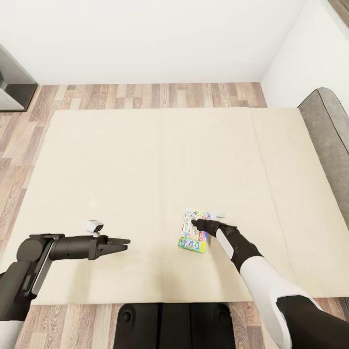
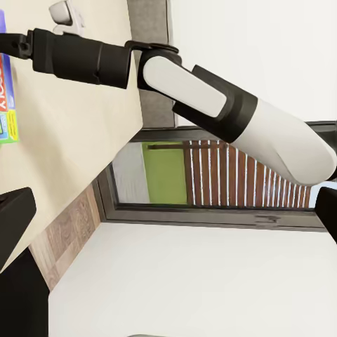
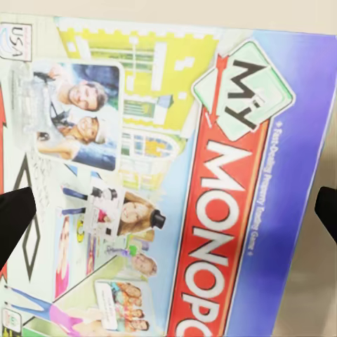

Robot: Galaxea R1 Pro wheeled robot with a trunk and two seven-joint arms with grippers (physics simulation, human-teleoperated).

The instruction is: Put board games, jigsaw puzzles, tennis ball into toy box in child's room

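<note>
One board game, a white, green and blue box lettered "My Monopoly", lies flat on the beige mattress of the bed, towards its near edge. My right gripper hovers directly over the box's far end, open, with its dark fingertips standing on either side of the box lid. My left gripper is open and holds nothing, low over bare mattress well to the left of the box. The left wrist view catches the box's edge beside my right arm.
The grey headboard runs along the bed's right side. Wood-plank floor borders the far and left sides, with white walls behind. A grey piece of furniture stands at the far left. My base is against the bed's near edge.
</note>
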